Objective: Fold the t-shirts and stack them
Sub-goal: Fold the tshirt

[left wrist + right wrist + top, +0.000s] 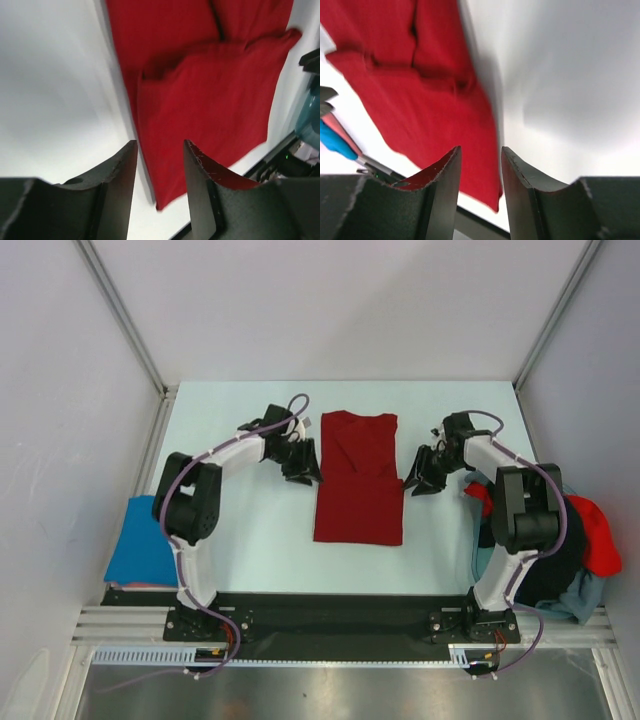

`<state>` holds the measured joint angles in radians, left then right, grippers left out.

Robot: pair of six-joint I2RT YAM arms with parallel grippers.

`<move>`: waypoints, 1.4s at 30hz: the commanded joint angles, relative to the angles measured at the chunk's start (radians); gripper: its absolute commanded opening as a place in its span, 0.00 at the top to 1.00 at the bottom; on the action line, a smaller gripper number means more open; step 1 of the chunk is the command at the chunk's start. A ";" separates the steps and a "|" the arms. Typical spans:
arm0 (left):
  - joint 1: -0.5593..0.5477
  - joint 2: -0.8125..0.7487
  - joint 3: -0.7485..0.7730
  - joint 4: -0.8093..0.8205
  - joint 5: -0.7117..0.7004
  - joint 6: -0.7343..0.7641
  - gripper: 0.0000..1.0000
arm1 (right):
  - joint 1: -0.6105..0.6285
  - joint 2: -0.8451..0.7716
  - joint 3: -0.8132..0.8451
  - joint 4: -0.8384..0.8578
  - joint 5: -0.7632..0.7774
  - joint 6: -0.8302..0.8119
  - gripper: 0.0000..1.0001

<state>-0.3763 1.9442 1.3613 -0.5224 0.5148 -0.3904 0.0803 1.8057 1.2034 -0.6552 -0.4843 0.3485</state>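
A dark red t-shirt (359,480) lies flat in the middle of the table, its sides folded in to a long rectangle. It also shows in the left wrist view (210,95) and the right wrist view (425,95). My left gripper (301,469) hangs open and empty just off the shirt's left edge. My right gripper (420,477) hangs open and empty just off its right edge. A bright blue t-shirt (140,550) lies folded at the table's left edge. A heap of black, brighter red and pale grey-blue shirts (575,550) sits at the right edge.
White enclosure walls and metal posts (120,315) stand close around the pale table (250,530). A black rail (330,615) runs along the near edge between the arm bases.
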 commanded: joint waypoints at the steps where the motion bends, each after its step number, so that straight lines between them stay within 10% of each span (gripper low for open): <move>1: 0.007 0.077 0.134 0.002 -0.021 0.024 0.53 | -0.001 0.069 0.105 -0.004 0.012 -0.039 0.58; 12: 0.007 0.200 0.234 -0.008 -0.002 0.015 0.49 | -0.002 0.178 0.186 0.006 0.010 -0.051 0.57; 23: 0.007 0.240 0.271 -0.002 0.047 -0.019 0.70 | -0.001 0.182 0.171 0.051 -0.040 -0.037 0.61; 28: 0.008 0.220 0.243 -0.002 0.021 -0.018 1.00 | -0.001 0.199 0.197 0.045 -0.050 -0.032 0.80; 33: 0.016 0.177 0.203 -0.001 -0.021 -0.027 1.00 | -0.004 0.166 0.206 0.002 -0.028 -0.037 1.00; 42: 0.034 0.148 0.183 -0.004 -0.050 -0.037 0.99 | -0.004 0.171 0.220 -0.001 -0.046 -0.032 1.00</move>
<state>-0.3626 2.1468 1.5459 -0.5236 0.4965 -0.4187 0.0772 1.9903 1.3735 -0.6449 -0.5144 0.3202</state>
